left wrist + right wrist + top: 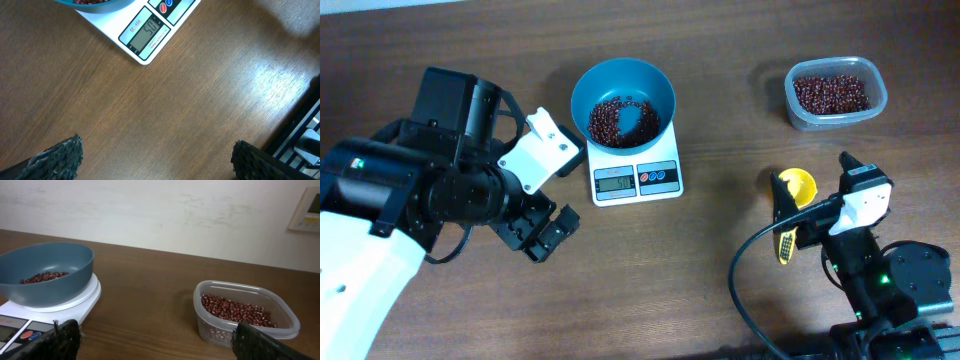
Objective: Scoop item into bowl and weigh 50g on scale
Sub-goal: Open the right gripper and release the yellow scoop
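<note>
The beans (620, 120) lie in the blue bowl (623, 100), which sits on the scale (636, 178). More beans fill the clear tub (835, 93), well apart to the right. The left wrist view cuts the bowl to a sliver, and the display (145, 31) is too blurred to read surely. The left gripper (157, 160) is spread wide over the bare table (200, 100), holding nothing. The right gripper (160, 345) also gapes empty. From overhead, one of its fingers partly hides the yellow scoop (798, 186).
</note>
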### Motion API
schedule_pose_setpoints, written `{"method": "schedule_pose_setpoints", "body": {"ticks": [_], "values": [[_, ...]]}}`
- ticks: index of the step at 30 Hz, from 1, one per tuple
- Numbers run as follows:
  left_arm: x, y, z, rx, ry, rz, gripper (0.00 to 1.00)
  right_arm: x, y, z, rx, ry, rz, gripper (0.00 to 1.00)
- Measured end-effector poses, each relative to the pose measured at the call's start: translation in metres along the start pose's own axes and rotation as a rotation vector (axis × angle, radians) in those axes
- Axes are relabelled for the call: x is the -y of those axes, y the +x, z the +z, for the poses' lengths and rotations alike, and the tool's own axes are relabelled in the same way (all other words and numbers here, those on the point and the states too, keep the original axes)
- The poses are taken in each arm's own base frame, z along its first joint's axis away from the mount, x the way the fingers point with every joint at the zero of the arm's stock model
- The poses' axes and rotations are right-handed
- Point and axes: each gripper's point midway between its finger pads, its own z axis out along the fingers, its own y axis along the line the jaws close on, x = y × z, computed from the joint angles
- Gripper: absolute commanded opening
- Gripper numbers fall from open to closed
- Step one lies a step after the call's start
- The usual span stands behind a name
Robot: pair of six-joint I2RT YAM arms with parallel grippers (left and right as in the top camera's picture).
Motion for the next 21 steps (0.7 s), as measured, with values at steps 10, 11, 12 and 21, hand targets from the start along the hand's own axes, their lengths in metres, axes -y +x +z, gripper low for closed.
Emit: {"method": "schedule_pose_setpoints", "body": {"ticks": [10, 11, 12, 21], "values": [[0.0000, 0.0000, 0.0000, 0.000, 0.000, 0.000, 0.99, 0.0021, 0.0007, 0.0001, -0.002, 0.012, 0.000, 0.99], [0.0000, 0.0000, 0.0000, 0.000, 0.000, 0.000, 0.99, 0.0025, 0.0008, 0.0001, -0.002, 0.015, 0.000, 0.99], [0.0000, 0.0000, 0.0000, 0.000, 0.000, 0.000, 0.99, 0.0026, 0.0008, 0.0001, -0.002, 0.015, 0.000, 0.99], [0.0000, 0.0000, 0.0000, 0.000, 0.000, 0.000, 0.99, 0.0026, 0.0008, 0.0001, -0.002, 0.015, 0.001, 0.99]]}}
